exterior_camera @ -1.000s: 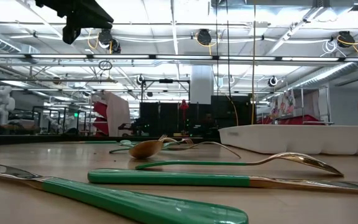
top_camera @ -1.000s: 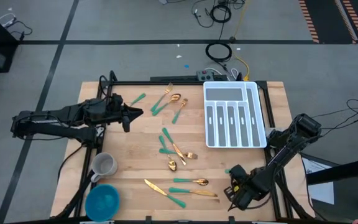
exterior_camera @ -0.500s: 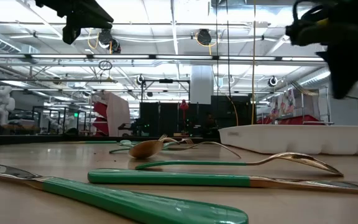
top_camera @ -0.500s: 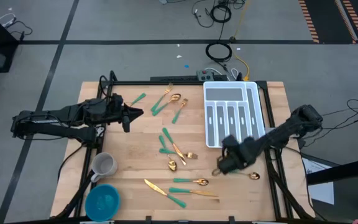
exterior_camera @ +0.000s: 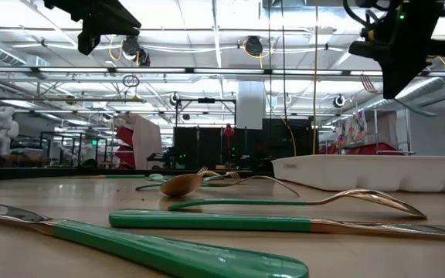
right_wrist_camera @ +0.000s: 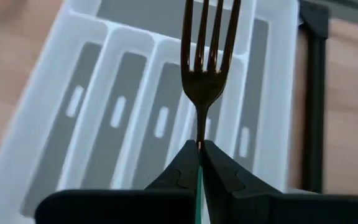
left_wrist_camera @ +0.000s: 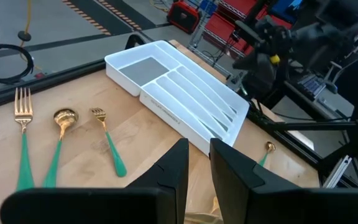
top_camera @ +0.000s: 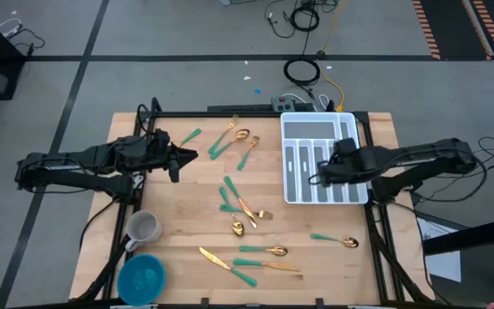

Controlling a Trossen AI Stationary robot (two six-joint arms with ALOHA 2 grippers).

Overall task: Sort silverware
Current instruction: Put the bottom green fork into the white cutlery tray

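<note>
We see the right end effector (top_camera: pixel 326 173) out over the white tray (top_camera: pixel 354 129), its fingers pinched tight on a fork (right_wrist_camera: pixel 205 56) whose gold tines stick out ahead of them, above the tray's long slots. In the low view that end effector (exterior_camera: pixel 395 73) hangs high above the tray's wall (exterior_camera: pixel 361 171), clear of it. The left end effector (top_camera: pixel 187 155) hovers above the desk (top_camera: pixel 187 215) on the far left side, fingers (left_wrist_camera: pixel 232 177) parted by a narrow gap with nothing between them. The rest of the silverware lies loose on the wood: a fork, spoon and small fork (top_camera: pixel 247 153) side by side near the tray's far end, a cluster (top_camera: pixel 238 206) mid-desk, knives (top_camera: pixel 230 266) near the front edge, and one spoon (top_camera: pixel 337 240) just in front of the tray. A grey mug (top_camera: pixel 144 228) and blue bowl (top_camera: pixel 141 278) sit at the front left corner.
</note>
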